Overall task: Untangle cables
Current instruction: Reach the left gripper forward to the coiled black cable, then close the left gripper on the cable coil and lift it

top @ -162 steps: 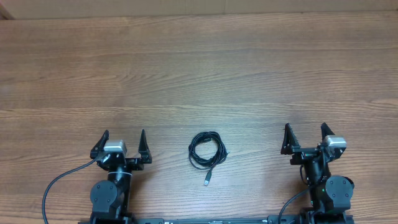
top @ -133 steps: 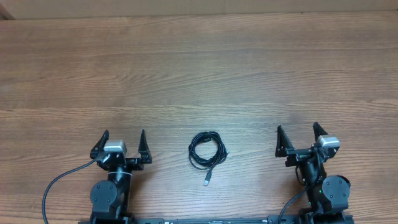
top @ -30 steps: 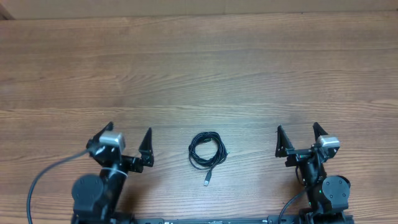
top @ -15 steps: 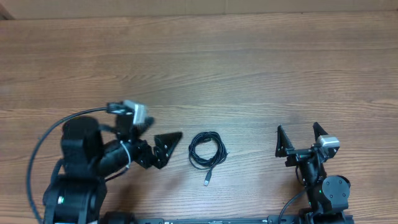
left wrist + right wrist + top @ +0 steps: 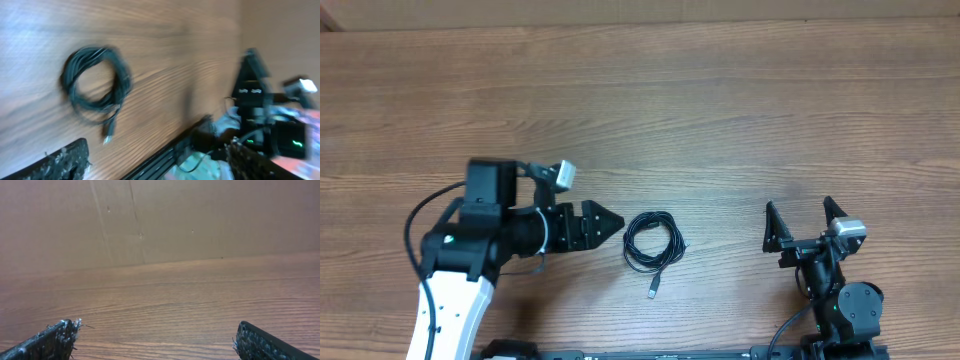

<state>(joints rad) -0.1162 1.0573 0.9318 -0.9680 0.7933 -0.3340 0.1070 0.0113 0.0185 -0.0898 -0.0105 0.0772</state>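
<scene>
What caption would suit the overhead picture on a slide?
Coiled black cables lie on a wooden table beside the open left tool, untouched; the right tool sits open.

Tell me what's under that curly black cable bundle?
Just the wooden table. Bare wood shows through the loop of the cables. The wood right beneath the strands is covered.

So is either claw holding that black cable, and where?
Nothing is held. The left gripper, open, points at the cables coiled on the table without touching them; the right gripper is open and empty.
</scene>
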